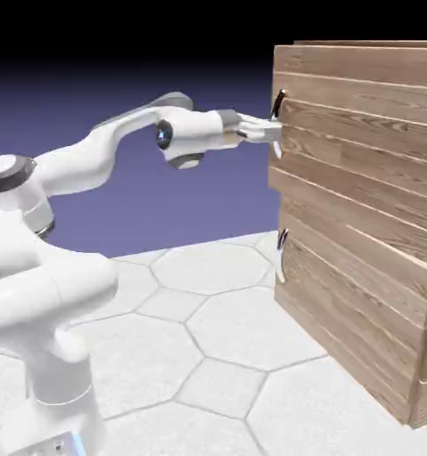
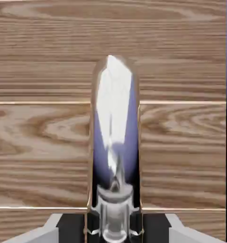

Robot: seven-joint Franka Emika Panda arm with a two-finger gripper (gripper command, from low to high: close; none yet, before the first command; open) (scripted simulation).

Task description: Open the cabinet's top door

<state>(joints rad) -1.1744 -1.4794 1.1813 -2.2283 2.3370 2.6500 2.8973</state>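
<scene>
1. The step in hand appears to be gripping the handle of the cabinet's top door (image 1: 364, 158), ready for the pull. The wide plank door looks closed or almost so; a slight gap cannot be ruled out.

2. The fingers (image 1: 269, 133) are clamped on the top door's curved, shiny handle (image 2: 113, 109). In the hand view, one dark fingertip presses in from each side, with the handle's narrow lower part between them.

3. The door's brown planks lie just beyond the fingers, filling most of the hand view behind the handle. A strip of blue-violet and black backdrop at that view's right edge shows that the door's side edge is near.

4. In the exterior view, the white robot arm (image 1: 75, 169) reaches across to the wooden cabinet (image 1: 419, 390), meeting the handle at the top door's left edge. A second, similar handle (image 1: 282, 255) sits below on the lower door (image 1: 346, 298), well apart from the fingers.

5. The next move calls for keeping the grip firm and drawing the handle away from the cabinet, then curving with the door's swing. Pulling too straight could let the smooth, rounded handle slip out.
</scene>
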